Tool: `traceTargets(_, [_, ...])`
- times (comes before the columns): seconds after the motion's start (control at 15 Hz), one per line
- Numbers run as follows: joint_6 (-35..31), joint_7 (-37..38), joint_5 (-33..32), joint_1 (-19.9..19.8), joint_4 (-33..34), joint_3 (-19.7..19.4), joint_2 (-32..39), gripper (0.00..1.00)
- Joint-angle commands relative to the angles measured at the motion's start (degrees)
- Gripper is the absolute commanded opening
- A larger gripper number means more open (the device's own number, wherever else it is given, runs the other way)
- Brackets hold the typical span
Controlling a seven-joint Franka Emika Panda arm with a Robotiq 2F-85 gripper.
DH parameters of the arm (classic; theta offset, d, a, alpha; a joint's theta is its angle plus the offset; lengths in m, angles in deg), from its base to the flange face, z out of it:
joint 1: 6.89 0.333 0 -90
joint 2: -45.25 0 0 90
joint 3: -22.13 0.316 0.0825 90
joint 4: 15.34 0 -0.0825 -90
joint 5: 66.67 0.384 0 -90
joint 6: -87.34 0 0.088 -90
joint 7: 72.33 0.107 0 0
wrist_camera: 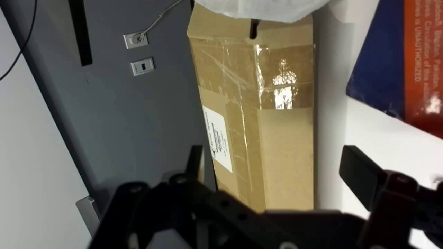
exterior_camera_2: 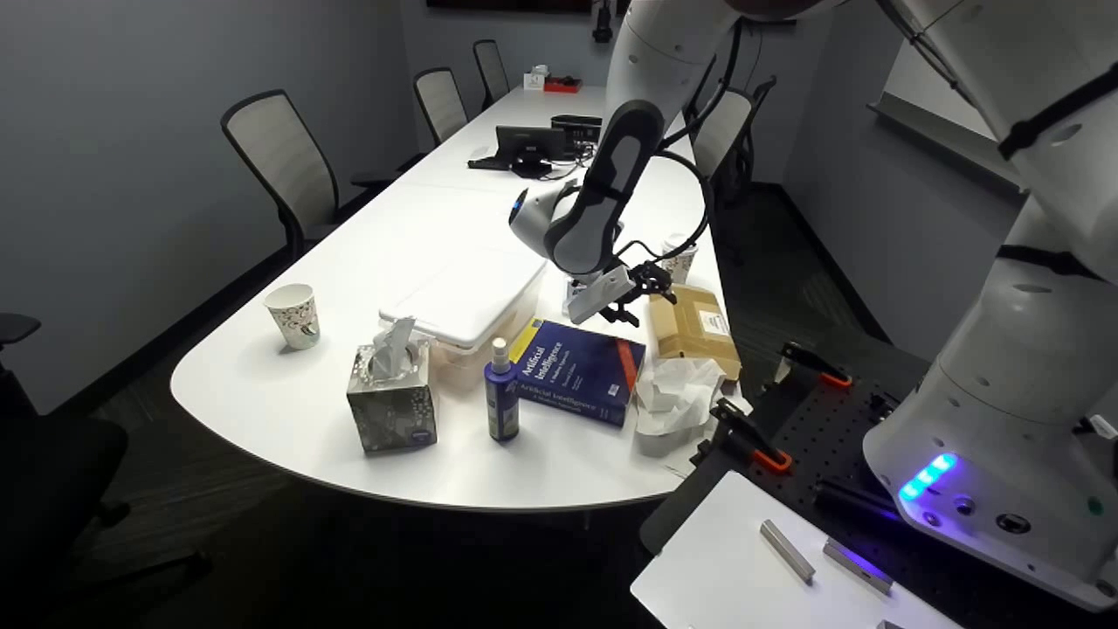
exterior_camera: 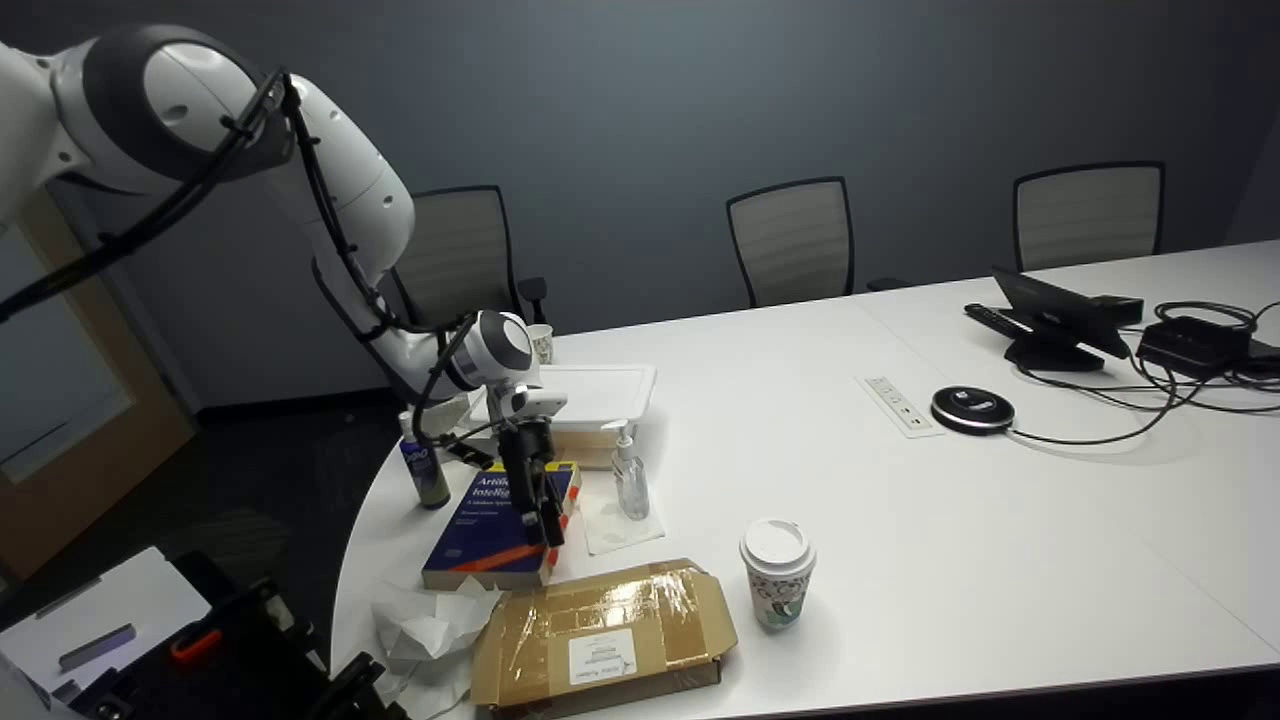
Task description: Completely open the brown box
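Gaping gripper [wrist_camera: 272, 164], wall outlet [wrist_camera: 131, 42] (wrist view only)

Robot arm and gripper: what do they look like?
The arm is white with rounded segments and dark grey bands; black cables are strapped along it. A blue light strip glows on its base. The gripper is black and jointed, with two blocky fingertips.
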Motion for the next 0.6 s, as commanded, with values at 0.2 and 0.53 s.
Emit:
traceTargets(0.2, [1.08,-3.13,3.86,-0.07,5.15,-3.03,5.16,1.0])
traceTargets(0.53, [0.96,-4.17,6.02,-0.33,6.58,-3.95,7.47,1.0])
